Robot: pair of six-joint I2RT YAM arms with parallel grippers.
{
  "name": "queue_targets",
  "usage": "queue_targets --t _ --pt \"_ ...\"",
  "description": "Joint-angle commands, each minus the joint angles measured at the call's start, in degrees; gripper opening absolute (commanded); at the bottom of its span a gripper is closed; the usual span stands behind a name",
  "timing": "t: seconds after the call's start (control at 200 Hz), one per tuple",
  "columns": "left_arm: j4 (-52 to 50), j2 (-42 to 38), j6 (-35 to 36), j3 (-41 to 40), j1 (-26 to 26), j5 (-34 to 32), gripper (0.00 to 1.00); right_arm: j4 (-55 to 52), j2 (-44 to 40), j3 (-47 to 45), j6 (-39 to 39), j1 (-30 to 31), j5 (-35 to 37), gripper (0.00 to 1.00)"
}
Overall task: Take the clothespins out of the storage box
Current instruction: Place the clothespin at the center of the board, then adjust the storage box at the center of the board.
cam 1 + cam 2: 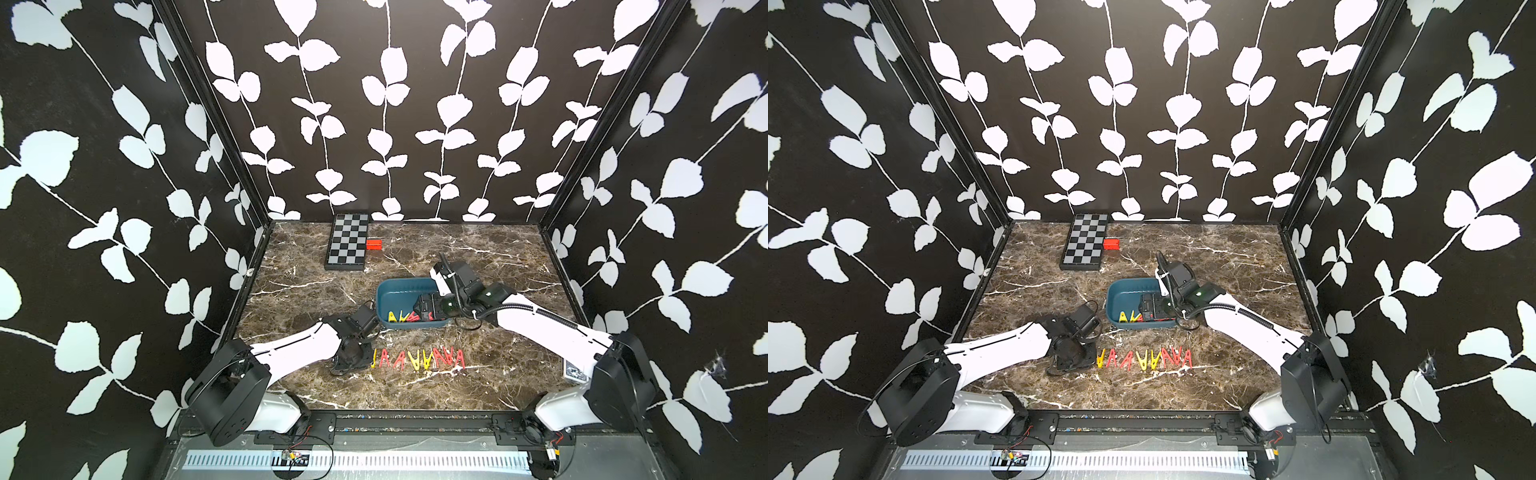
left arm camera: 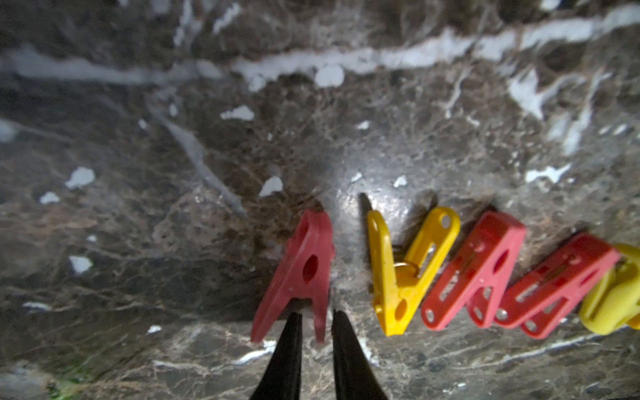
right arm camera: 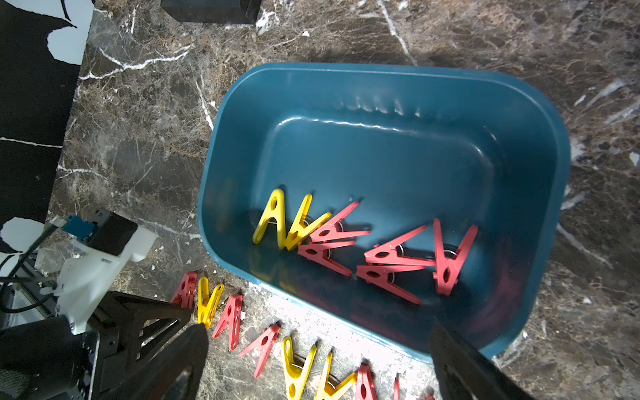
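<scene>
My right fingers (image 3: 460,367) hang wide open and empty over the dark teal plastic storage box (image 3: 381,90); its red and yellow plastic clothespins (image 3: 391,250) lie flat just ahead, nearest this arm. My left fingers (image 2: 287,353), barely parted, grip nothing.

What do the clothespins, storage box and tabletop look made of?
Clothespins: likely moulded plastic, uniform red or yellow with a dull sheen; a metal spring ring shows. Storage box: glossy plastic, with bright reflections on its teal wall. Tabletop: marble look, brown with white veins, possibly printed laminate.
</scene>
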Motion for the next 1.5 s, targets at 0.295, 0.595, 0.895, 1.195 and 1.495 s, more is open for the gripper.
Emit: queue_targets --t 0.295,0.595,0.895,1.195,1.495 --pt "-10.16 -1.94 2.68 8.25 -0.29 -3.86 0.38 -1.21 0.45 1.98 -0.73 0.46 2.39 0.99" --pt "-14.42 1.4 8.32 21.16 1.57 -8.82 0.83 -2.01 0.91 3.54 -1.62 -0.96 7.66 0.99" --pt "-11.56 9.22 14.6 31.59 7.2 -8.78 0.99 -1.55 1.04 3.98 -1.44 -4.4 10.61 0.99" --pt "-9.27 19.89 18.89 39.81 9.2 -7.41 0.94 -1.83 1.42 4.04 -1.88 -6.53 12.53 0.99" --pt "-2.53 27.92 20.52 41.33 9.56 -8.77 0.57 -1.57 0.78 3.49 -1.63 -7.27 12.83 0.99"
